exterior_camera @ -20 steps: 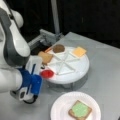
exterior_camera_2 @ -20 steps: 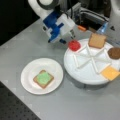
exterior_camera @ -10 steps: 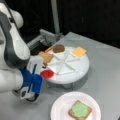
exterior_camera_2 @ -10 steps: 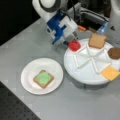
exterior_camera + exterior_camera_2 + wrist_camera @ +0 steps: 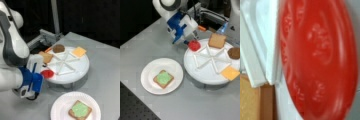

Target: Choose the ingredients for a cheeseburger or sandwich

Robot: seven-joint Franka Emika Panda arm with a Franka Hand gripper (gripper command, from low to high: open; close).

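Note:
The red disc [image 5: 47,73] [image 5: 194,45] lies at the rim of the white divided tray [image 5: 75,72] [image 5: 205,72]. My gripper [image 5: 43,75] [image 5: 190,42], on its blue and white wrist, is right at the disc. The wrist view is almost filled by the red disc [image 5: 320,57], with a toast corner [image 5: 250,100] beside it. One toast square [image 5: 46,57] [image 5: 217,40] rests in the neighbouring tray compartment. The sandwich [image 5: 80,110] [image 5: 163,78], a toast square with the green disc on top, sits on the paper plate [image 5: 57,107] [image 5: 147,75].
A brown round patty [image 5: 58,48] [image 5: 234,53] and a yellow-orange cheese square [image 5: 79,51] [image 5: 230,73] lie in other tray compartments. White ribs [image 5: 262,50] divide the tray. A metal frame [image 5: 47,37] stands behind it. The arm's bulk fills a front view's left.

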